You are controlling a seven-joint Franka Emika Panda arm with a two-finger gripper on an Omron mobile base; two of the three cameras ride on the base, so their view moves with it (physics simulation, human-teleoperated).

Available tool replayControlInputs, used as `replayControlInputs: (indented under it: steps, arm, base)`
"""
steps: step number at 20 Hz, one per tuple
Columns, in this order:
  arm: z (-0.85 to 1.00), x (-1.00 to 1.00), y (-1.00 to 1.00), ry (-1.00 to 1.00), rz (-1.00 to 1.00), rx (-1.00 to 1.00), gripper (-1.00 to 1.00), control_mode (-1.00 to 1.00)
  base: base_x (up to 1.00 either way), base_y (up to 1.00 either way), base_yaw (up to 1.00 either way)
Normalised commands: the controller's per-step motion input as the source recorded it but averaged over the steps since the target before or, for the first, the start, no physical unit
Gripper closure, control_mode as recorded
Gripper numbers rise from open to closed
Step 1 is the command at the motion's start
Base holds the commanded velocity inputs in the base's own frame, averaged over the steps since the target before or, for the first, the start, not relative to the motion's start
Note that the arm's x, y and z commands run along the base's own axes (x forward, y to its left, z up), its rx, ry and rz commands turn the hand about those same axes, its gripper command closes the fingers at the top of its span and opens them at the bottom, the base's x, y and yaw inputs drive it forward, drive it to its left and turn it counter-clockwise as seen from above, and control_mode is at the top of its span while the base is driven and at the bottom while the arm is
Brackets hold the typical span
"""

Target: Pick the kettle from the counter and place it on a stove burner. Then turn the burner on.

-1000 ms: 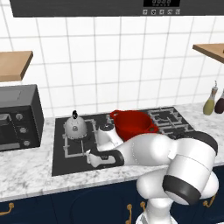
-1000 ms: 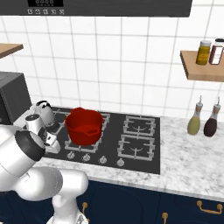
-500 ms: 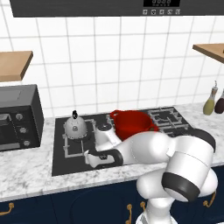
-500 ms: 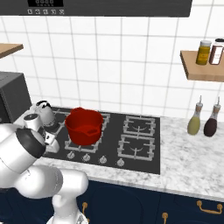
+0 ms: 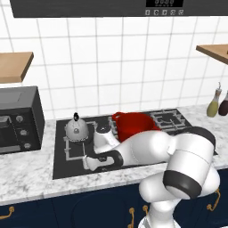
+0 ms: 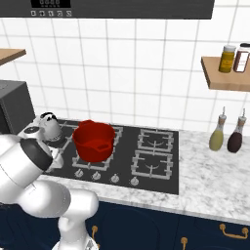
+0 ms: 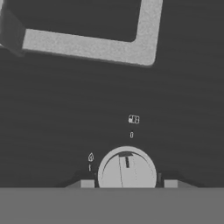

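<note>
**Gripper settles over the burner knob**

Lowered since the earlier frame, the arm now reaches further down toward the front strip of the cooktop (image 5: 62, 167), while nothing on the stove has shifted. The kettle (image 5: 77, 129) already sits on the stove burner (image 5: 75, 144) at the left, off the bench (image 5: 26, 180), so the placing step looks done. The red pot (image 5: 133, 124) stands just beside it on the next grate. The gripper (image 7: 127, 186) points straight down at a round grey knob (image 7: 127, 169), which lies between its two fingertips; that alignment suits a twist to light the burner. The fingertips stand apart on either side of the knob, and I cannot tell whether they press on it yet. A grate corner (image 7: 92, 41) lies beyond the knob.
</note>
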Motion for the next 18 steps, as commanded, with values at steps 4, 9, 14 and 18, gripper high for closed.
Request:
replayControlInputs:
  steps: [4, 9, 14, 18]
  arm:
    - [-0.23, 0.00, 0.00, 0.00, 0.14, 0.00, 1.00, -1.00]
    - [-0.22, 0.00, 0.00, 0.00, 0.15, 0.00, 1.00, -1.00]
    - [-0.22, 0.00, 0.00, 0.00, 0.17, 0.00, 1.00, -1.00]
    - [-0.19, -0.01, 0.00, 0.00, 0.18, 0.00, 1.00, -1.00]
  base:
    - [0.00, 0.00, 0.00]
    - [0.00, 0.00, 0.00]
    - [0.00, 0.00, 0.00]
    - [0.00, 0.00, 0.00]
